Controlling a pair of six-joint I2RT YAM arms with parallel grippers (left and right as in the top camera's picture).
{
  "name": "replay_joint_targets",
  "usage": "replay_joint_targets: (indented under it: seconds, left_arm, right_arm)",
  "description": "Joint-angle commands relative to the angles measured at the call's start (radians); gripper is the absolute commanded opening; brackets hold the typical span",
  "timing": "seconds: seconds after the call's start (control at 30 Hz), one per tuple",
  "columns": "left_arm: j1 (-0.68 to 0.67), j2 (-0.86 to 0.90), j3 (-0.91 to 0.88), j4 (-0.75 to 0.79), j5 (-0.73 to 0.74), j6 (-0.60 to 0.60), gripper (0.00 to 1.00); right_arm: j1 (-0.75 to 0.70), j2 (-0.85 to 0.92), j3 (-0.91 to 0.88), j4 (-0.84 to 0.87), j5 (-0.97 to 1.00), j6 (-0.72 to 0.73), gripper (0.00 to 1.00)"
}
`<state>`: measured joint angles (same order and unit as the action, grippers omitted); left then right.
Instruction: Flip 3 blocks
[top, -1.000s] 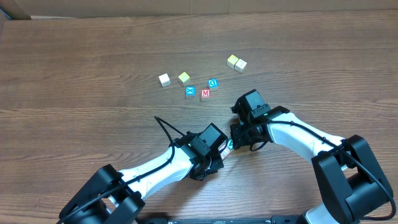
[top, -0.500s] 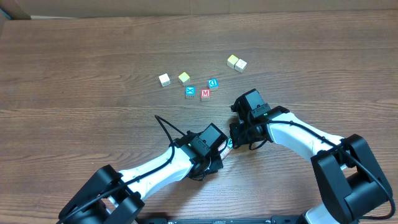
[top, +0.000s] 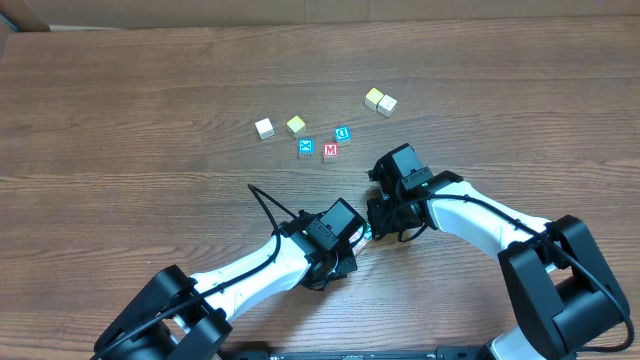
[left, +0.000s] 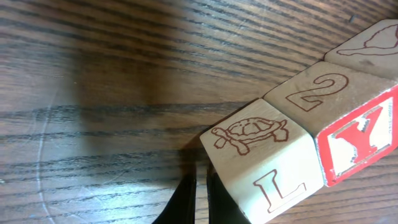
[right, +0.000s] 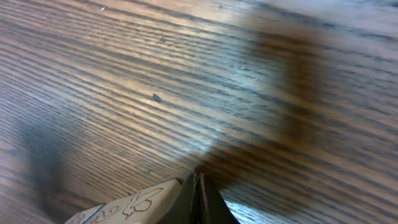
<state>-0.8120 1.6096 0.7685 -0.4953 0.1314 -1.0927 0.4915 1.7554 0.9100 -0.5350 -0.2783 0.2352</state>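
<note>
Scene almost static: right hand (right: 198, 186) creeps slightly toward left hand (left: 200, 190); both pinched shut, empty. turtle block (left: 258, 158), Y block (left: 339, 112) touching in row near front edge of counter (top: 120, 100); flip judged pending

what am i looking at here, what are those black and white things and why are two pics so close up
Those are two robot arms, left and right, at a wooden table, each ending in a two-finger gripper. The wide picture comes from a camera fixed above the table. The close-ups come from small cameras on the wrists, looking past each arm's own fingers. The left gripper is shut and empty, beside a turtle block that starts a row with a block showing 2 and a red Y and a third block. The right gripper is shut and empty too, a pale block beside it. Farther up the table lie loose cubes, among them a red M cube and a blue X cube.
</note>
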Motion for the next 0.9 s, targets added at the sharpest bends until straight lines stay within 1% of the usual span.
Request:
replay_joint_targets:
  seconds: [0.0, 0.37, 0.87]
  left_arm:
    - [-0.006, 0.021, 0.004, -0.008, -0.037, -0.012, 0.04]
    - [-0.006, 0.021, 0.004, -0.033, -0.034, -0.035, 0.04]
    - [-0.006, 0.021, 0.004, -0.055, -0.034, -0.05, 0.04]
  right_arm:
    - [0.02, 0.037, -0.013, -0.008, -0.026, -0.004, 0.04]
    - [0.02, 0.037, -0.013, -0.008, -0.026, 0.001, 0.04]
    - [0.018, 0.037, -0.013, -0.011, 0.069, 0.099, 0.04]
